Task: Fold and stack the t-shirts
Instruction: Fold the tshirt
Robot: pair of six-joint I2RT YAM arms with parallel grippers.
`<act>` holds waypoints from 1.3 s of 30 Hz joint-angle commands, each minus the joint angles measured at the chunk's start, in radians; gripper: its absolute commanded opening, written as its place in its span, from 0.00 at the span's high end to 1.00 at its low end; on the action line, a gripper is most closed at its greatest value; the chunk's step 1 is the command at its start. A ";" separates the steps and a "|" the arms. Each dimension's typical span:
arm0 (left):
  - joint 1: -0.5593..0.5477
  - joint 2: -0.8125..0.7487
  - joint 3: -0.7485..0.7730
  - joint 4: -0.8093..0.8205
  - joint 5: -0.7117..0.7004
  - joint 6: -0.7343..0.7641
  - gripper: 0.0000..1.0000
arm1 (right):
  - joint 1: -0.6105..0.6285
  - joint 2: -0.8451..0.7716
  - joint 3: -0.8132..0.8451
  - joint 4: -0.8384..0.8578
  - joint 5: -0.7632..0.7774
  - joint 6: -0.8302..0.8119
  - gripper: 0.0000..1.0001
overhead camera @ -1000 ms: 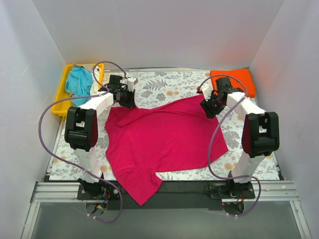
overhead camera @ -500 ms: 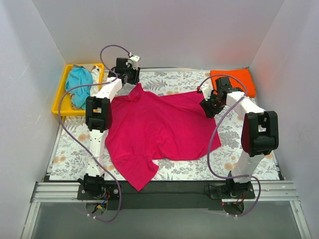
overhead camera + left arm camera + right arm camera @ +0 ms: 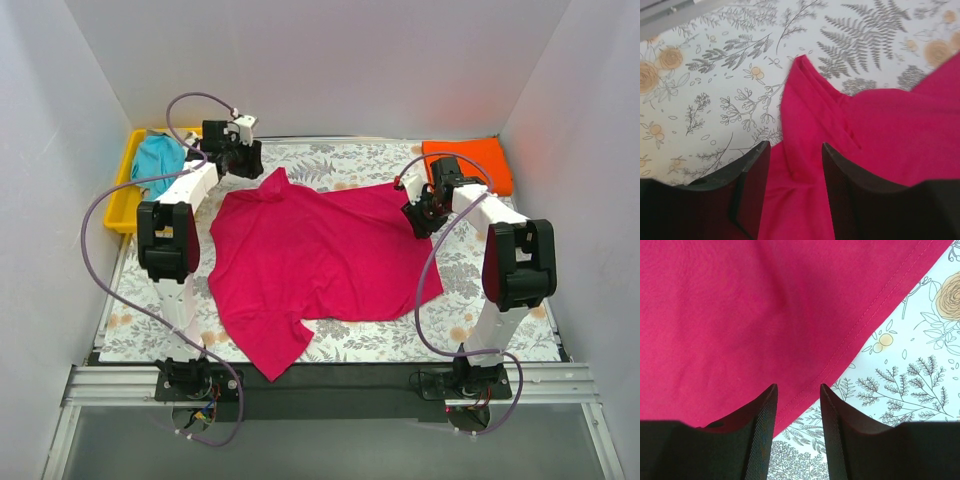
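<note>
The magenta-pink t-shirt (image 3: 320, 260) lies spread over the middle of the floral table, one sleeve hanging toward the front edge. Its far-left corner ends in a raised point (image 3: 802, 67). My left gripper (image 3: 245, 162) hovers just left of that corner, open, with loose magenta cloth (image 3: 890, 130) lying below and between its fingers (image 3: 754, 170) but not pinched. My right gripper (image 3: 419, 217) is open at the shirt's far-right edge, its fingers straddling the stitched hem (image 3: 840, 360). An orange t-shirt (image 3: 468, 163) sits folded at the back right. A teal t-shirt (image 3: 158, 162) lies in the tray.
The yellow tray (image 3: 122, 190) stands at the back left, close to my left gripper. White walls close in the table on the left, back and right. Purple cables loop from both arms. Bare floral cloth (image 3: 500, 330) shows right of the shirt.
My left gripper carried the shirt's corner toward the back, opened and let it go, then drew left toward the tray. My right gripper stayed in place and narrowed slightly.
</note>
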 commanded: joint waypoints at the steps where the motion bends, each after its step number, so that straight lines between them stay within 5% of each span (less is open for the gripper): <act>1: -0.021 -0.116 -0.063 -0.012 0.135 0.066 0.57 | 0.005 -0.001 -0.013 -0.001 -0.013 0.011 0.61; 13: -0.084 -0.024 -0.051 -0.057 0.177 0.097 0.48 | 0.007 0.074 0.155 0.077 -0.020 0.135 0.63; 29: -0.095 -0.018 -0.094 -0.095 0.149 0.166 0.47 | 0.065 0.380 0.431 0.162 0.087 0.259 0.74; 39: -0.095 0.043 -0.052 -0.031 0.068 0.151 0.69 | 0.063 0.438 0.465 0.168 0.150 0.287 0.76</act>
